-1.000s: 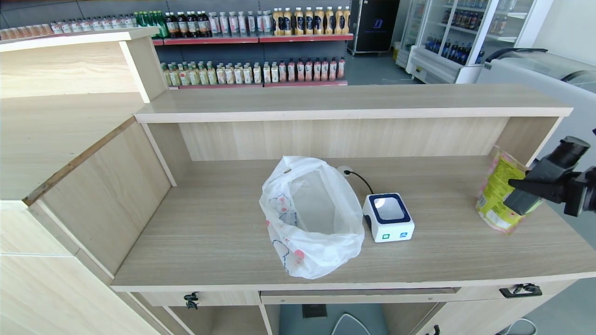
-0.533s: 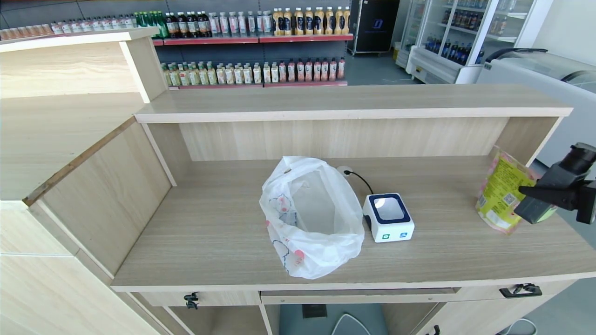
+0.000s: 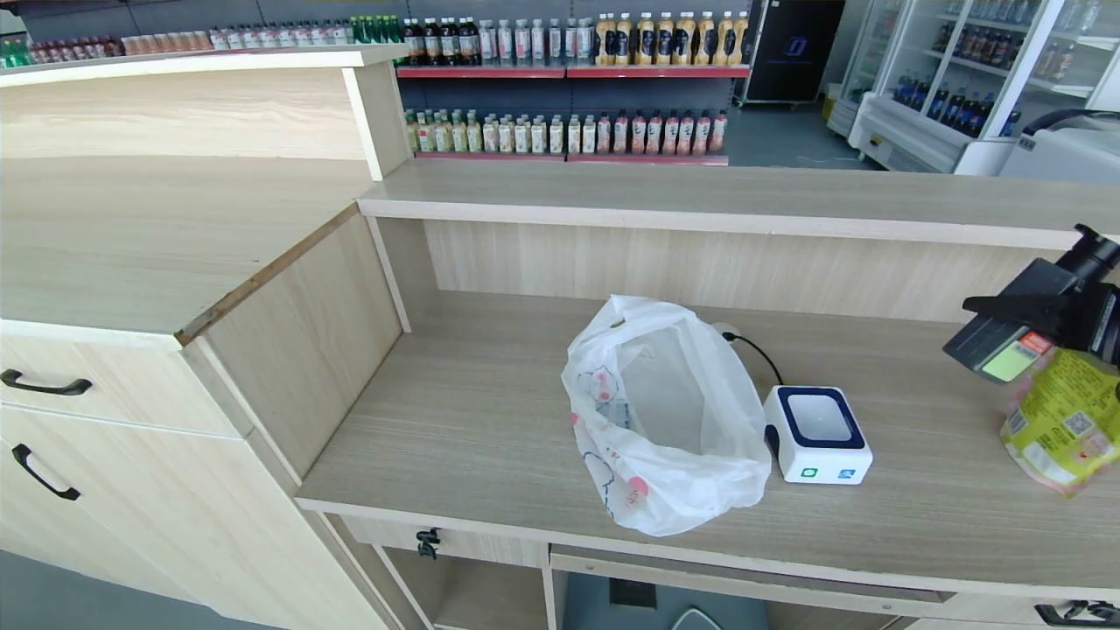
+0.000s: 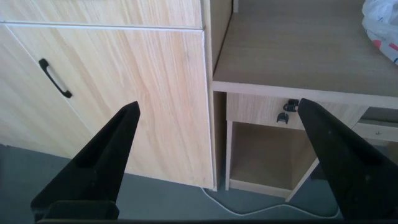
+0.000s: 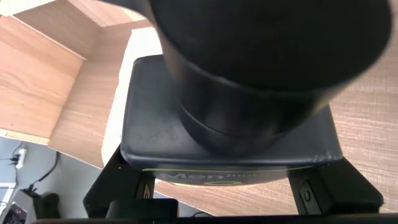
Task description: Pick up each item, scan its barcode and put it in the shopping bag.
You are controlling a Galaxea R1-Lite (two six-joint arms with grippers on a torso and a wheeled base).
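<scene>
A white plastic shopping bag (image 3: 665,420) stands open in the middle of the wooden counter (image 3: 472,420). Just right of it sits the white barcode scanner (image 3: 818,435) with its dark window facing up. A yellow-green snack pouch (image 3: 1063,420) stands at the counter's far right. My right gripper (image 3: 955,325) hangs over the pouch's top, partly closed, with a dark box between its fingers. My left gripper (image 4: 217,106) is open and low beside the counter's left end, facing a cabinet door (image 4: 124,93). An edge of the shopping bag (image 4: 382,25) peeks into the left wrist view.
A raised ledge (image 3: 700,197) runs along the counter's back, and a taller side cabinet (image 3: 131,245) with black handles (image 3: 44,385) closes off the left. The scanner's black cable (image 3: 752,350) runs behind the bag. Drink shelves (image 3: 569,131) stand in the room behind.
The head camera has turned, so the whole picture has shifted right. My right gripper was at the pouch's right side and is now over its top.
</scene>
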